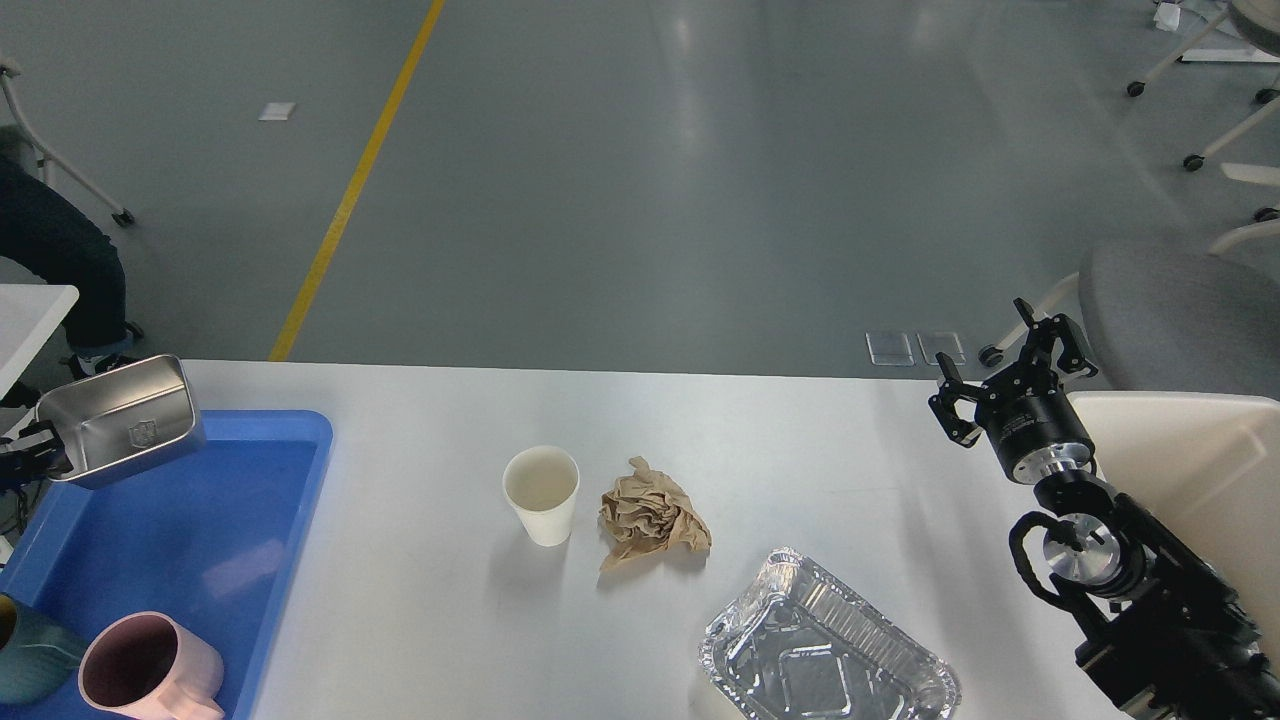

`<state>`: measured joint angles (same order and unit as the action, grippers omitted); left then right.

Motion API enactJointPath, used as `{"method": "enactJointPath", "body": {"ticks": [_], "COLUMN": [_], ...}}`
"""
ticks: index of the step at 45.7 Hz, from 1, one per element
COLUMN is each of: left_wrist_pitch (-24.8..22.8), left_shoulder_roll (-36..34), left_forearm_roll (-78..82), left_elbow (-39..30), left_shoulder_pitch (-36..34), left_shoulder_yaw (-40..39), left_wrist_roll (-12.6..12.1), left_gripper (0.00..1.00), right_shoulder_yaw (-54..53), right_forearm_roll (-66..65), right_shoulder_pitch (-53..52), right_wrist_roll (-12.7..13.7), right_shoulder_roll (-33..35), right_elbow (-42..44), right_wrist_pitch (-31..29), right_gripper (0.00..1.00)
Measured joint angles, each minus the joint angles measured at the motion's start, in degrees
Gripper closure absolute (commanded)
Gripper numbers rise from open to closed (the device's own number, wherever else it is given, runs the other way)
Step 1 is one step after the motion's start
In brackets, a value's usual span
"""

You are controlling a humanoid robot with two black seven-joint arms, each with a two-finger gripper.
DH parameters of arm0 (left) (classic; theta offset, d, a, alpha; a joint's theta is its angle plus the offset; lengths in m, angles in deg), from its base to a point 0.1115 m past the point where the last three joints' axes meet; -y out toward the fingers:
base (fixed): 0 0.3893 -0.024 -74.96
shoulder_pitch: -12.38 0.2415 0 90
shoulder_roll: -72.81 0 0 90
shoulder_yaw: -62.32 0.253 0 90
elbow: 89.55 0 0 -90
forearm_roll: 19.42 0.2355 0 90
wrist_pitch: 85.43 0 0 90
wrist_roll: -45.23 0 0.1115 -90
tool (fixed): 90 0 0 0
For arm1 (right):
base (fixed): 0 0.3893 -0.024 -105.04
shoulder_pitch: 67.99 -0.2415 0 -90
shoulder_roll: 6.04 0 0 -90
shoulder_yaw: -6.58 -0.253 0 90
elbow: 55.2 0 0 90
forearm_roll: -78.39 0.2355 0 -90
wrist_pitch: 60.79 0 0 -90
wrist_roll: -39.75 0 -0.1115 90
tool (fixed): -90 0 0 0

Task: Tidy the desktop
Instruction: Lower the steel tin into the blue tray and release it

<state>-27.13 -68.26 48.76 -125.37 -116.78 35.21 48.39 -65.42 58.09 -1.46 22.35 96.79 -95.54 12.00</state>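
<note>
Left hand: barely in view at the left edge, dark; it appears to grip the end of the shiny rectangular steel container, though its fingers cannot be told apart, so whether it is closed cannot be told.
Steel container: tilted, held over the far left corner of the blue plastic tray.
Blue tray: on the left end of the surface; holds a pink mug and a dark teal mug at its near end.
White rectangular surface: spans the lower half of the view, wide.
White paper cup: upright, mid-surface.
Crumpled brown paper: just right of the cup.
Foil tray: near edge, right of centre.
Right hand: raised over the surface's right end, fingers spread apart, holding nothing.
Beige bin: at the far right.
</note>
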Motion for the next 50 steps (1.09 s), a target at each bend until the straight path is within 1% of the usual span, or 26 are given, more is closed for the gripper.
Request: {"method": "enactJointPath", "body": {"ticks": [9,20,26,38,50], "left_wrist_pitch": [1.68,3.44,4.68,6.26,7.47], "left_shoulder_roll": [3.79,5.16,5.93,9.59,12.52], "left_forearm_roll": [-0.14,-0.23,-0.26,-0.47,-0.44], "left_elbow": [2.99,3.86,5.15,9.25,10.25], "left_shoulder_pitch": [0.34,1.36,1.96,2.13,2.15], "left_shoulder_yaw": [1.62,3.47,4.91,6.34,7.41], "left_wrist_roll": [0.64,0.80,1.69,2.80,2.98], "left_gripper": [1.00,1.00,1.00,1.00,1.00], "right_shoulder_yaw": [0.03,0.03,0.03,0.03,0.03], "right_forearm_roll": [0.00,0.00,0.00,0.00,0.00], "right_shoulder_pitch": [0.15,0.20,0.21,0.40,0.32], "right_wrist_roll": [-0.05,-0.09,-0.09,-0.09,-0.09], "right_shoulder_roll": [-0.49,-0.70,-0.70,-1.76,-1.93], "right_elbow": [0.00,0.02,0.02,0.02,0.00], "right_wrist_pitch": [0.00,0.00,0.00,0.00,0.00], "right_gripper": [0.00,0.00,0.00,0.00,0.00]}}
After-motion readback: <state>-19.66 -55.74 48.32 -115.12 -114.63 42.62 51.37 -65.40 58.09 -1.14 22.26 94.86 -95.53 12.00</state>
